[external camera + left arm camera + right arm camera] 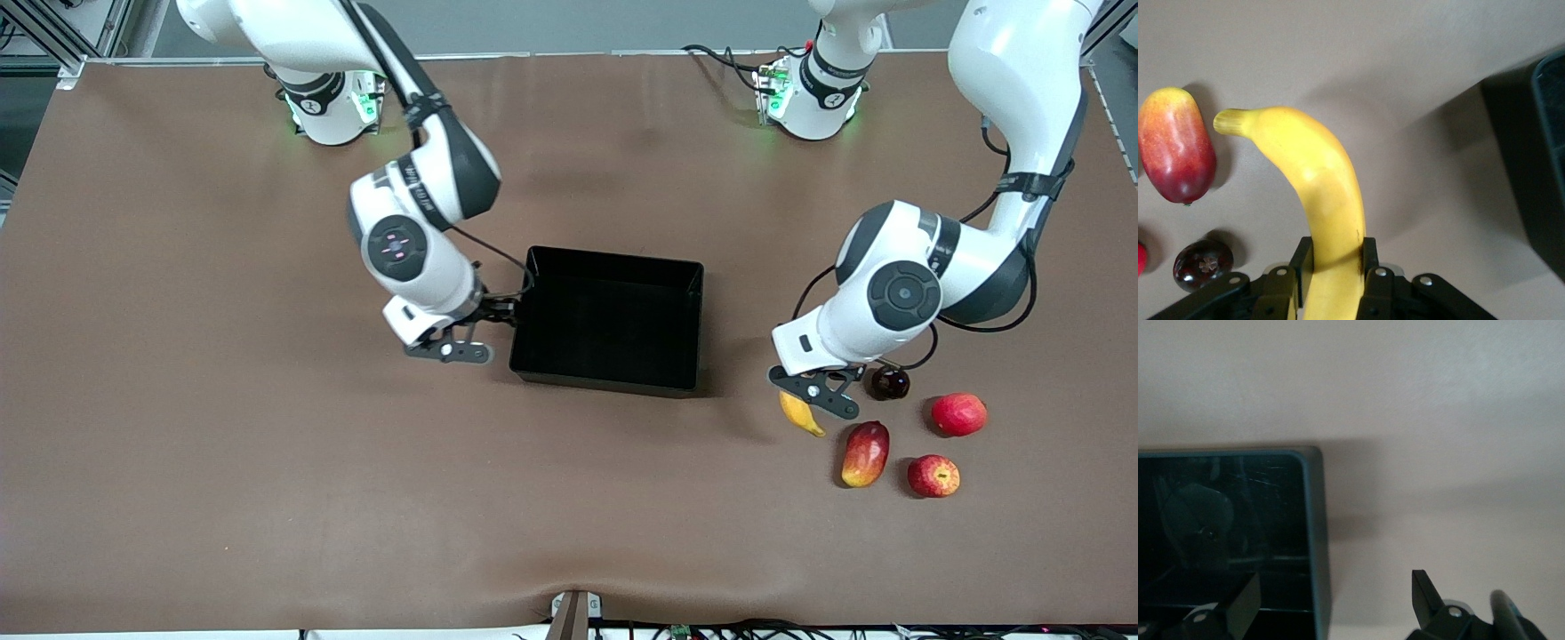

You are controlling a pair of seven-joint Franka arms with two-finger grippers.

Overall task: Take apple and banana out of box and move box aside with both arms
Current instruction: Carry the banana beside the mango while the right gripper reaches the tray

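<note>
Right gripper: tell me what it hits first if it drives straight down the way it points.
Probably the wall of the black box. The right gripper is open and straddles that wall, one finger over the inside, the other over the table. How far above the rim it stands is unclear.

In the front view the left gripper (822, 391) hid most of the banana (802, 415). The left wrist view's edge cut off the box (1545, 167) and an apple (1141, 257).

High front camera; two close wrist cameras (downward).
</note>
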